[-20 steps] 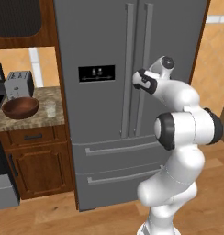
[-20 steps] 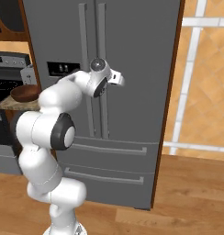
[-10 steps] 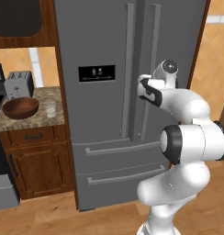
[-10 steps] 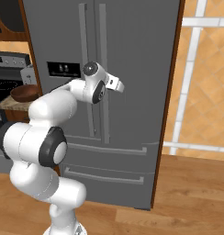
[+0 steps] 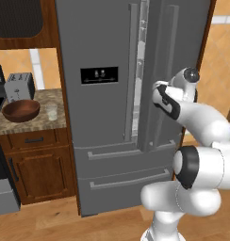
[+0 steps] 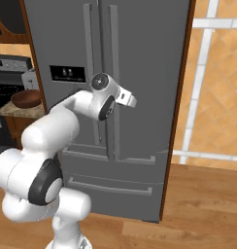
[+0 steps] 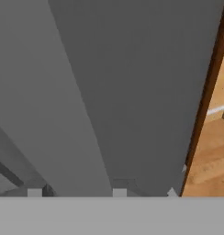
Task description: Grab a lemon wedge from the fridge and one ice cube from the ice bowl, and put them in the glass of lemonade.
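Note:
The fridge (image 5: 107, 47) (image 6: 149, 73) (image 7: 146, 92) stands tall and grey, with its right door pulled slightly ajar so a pale strip of the inside shows between the doors. My gripper (image 5: 158, 92) (image 6: 130, 100) (image 7: 77, 193) is shut on the right door's long handle at mid height. On the counter to the left sit the brown ice bowl (image 5: 20, 109) (image 6: 27, 98) and the small clear glass of lemonade (image 5: 51, 111). The lemon wedge is hidden inside the fridge. I cannot make out the ice cube in the bowl.
A toaster (image 5: 19, 85) stands behind the bowl on the stone counter (image 5: 36, 123), above a wooden cabinet (image 5: 39, 167). A stove (image 6: 11, 80) lies further left. To the right of the fridge is a tiled wall (image 6: 217, 87) and bare wooden floor (image 6: 203, 204).
The arm has drawn back toward the base with the handle in its grip. The right fridge door has swung from shut to slightly ajar.

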Controlling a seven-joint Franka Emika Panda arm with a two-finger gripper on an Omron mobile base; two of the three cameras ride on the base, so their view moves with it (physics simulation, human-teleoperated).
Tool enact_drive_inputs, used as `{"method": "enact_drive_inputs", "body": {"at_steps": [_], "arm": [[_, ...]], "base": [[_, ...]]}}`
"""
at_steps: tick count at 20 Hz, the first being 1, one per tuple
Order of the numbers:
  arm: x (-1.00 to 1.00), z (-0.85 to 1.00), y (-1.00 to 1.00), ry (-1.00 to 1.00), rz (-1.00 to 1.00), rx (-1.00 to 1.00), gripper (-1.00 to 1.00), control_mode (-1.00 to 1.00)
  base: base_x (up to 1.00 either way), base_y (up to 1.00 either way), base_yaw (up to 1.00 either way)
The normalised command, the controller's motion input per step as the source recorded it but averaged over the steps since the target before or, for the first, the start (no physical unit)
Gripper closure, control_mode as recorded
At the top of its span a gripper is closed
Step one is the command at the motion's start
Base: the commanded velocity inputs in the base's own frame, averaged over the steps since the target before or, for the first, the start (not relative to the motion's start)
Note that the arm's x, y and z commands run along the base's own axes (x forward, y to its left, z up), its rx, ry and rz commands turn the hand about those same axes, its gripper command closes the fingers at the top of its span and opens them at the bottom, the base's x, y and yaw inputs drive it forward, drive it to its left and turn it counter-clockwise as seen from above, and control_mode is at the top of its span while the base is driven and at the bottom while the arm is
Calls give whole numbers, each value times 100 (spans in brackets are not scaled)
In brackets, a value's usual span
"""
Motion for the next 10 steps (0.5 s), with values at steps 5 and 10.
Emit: {"method": "enact_drive_inputs", "body": {"at_steps": [5,10], "arm": [[-62,9,-100,-3,-3,11,100,-100],[-56,3,-100,-3,-5,9,100,-100]], "base": [[0,0,0],[0,0,0]]}}
